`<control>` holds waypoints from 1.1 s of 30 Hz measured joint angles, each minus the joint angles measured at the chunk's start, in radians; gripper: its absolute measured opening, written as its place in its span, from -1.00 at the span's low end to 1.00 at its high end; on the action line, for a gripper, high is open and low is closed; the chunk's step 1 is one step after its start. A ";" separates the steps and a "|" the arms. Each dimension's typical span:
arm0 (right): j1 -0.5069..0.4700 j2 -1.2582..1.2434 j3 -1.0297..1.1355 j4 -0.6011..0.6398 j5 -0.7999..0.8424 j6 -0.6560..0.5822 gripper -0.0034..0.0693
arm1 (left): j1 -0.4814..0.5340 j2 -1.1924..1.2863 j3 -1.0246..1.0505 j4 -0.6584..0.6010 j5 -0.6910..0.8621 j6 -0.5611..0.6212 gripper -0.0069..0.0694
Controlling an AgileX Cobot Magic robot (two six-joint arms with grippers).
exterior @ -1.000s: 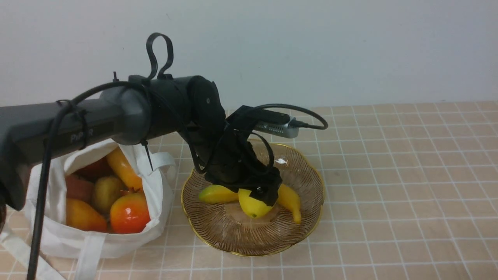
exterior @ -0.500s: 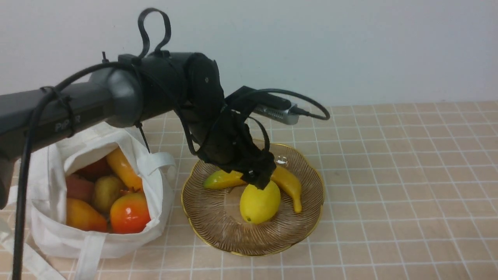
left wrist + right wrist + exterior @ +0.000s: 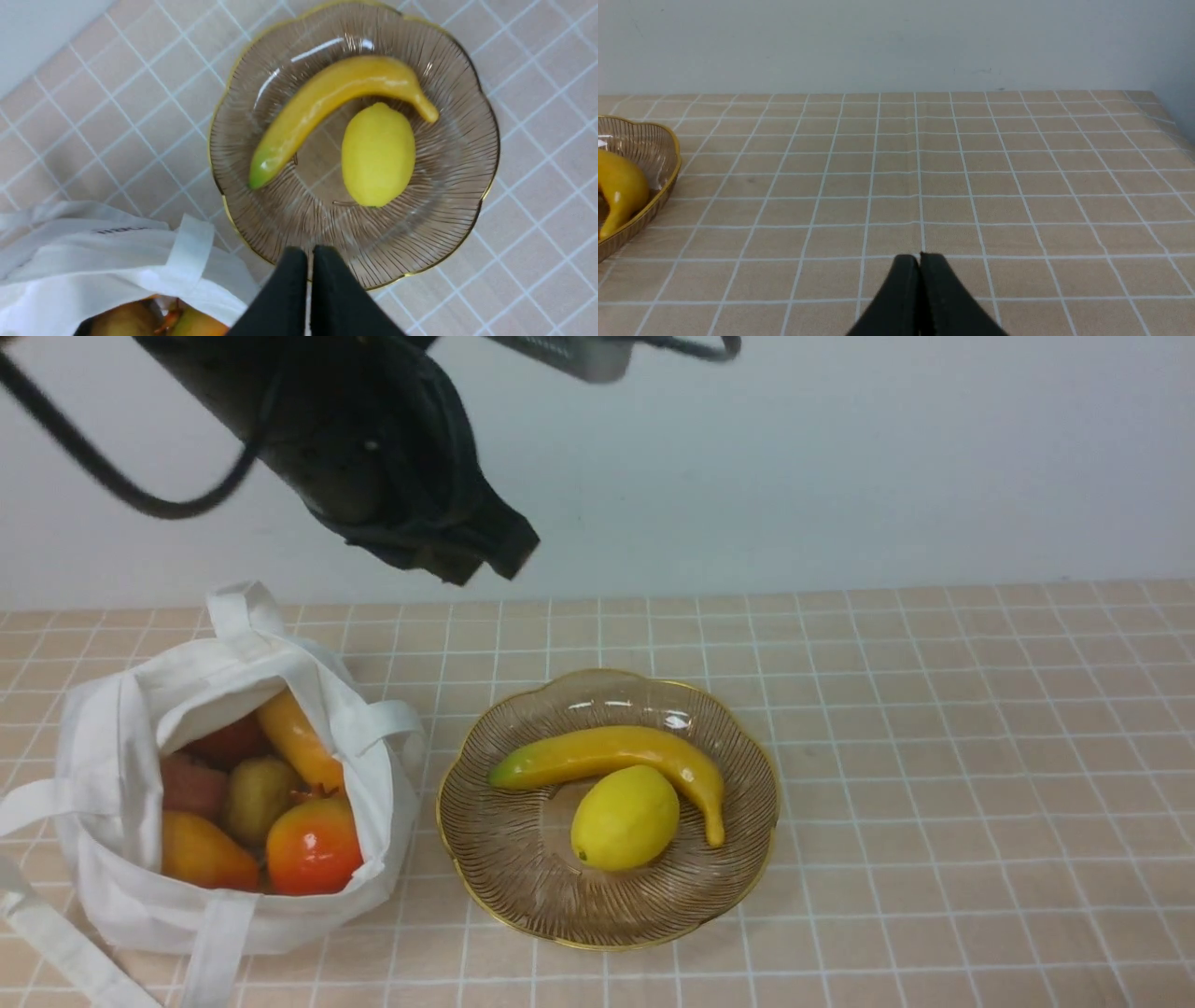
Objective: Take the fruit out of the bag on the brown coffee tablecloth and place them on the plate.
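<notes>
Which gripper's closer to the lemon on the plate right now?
Left. The left gripper hangs shut over the plate, near its rim by the bag, lemon in its view. The right gripper is off over bare tablecloth, seeing only the plate's edge and part of the banana.

The bag partly hides its fruit; the left arm is blurred.

Glossy toy fruit, ribbed glass, soft cloth.
The plate is clear amber glass, finely ribbed, with a shiny gold rim. The lemon and banana look smooth and glossy, like plastic, as does the pomegranate. The bag is matt white cloth. The tablecloth looks smooth, the left hand matt black.
</notes>
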State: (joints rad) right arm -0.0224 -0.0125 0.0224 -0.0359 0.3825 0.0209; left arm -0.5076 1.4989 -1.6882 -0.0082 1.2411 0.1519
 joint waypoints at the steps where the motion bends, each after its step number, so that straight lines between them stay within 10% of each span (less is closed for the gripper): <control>1: 0.000 0.000 0.000 0.000 0.000 0.000 -0.95 | 0.000 -0.039 0.018 -0.005 0.000 0.000 -0.84; 7: 0.000 0.000 0.000 0.000 0.000 0.000 -0.95 | 0.000 -0.310 0.283 -0.087 -0.048 0.004 -0.84; 20: 0.000 0.000 0.000 0.000 0.000 0.000 -0.95 | 0.000 -0.957 1.228 -0.185 -0.895 0.018 -0.84; 33: 0.000 0.000 0.000 0.000 0.000 0.000 -0.95 | 0.000 -1.044 1.462 -0.188 -0.925 0.018 -0.84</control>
State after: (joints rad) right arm -0.0224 -0.0125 0.0224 -0.0359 0.3825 0.0209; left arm -0.5076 0.4552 -0.2261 -0.1959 0.3158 0.1701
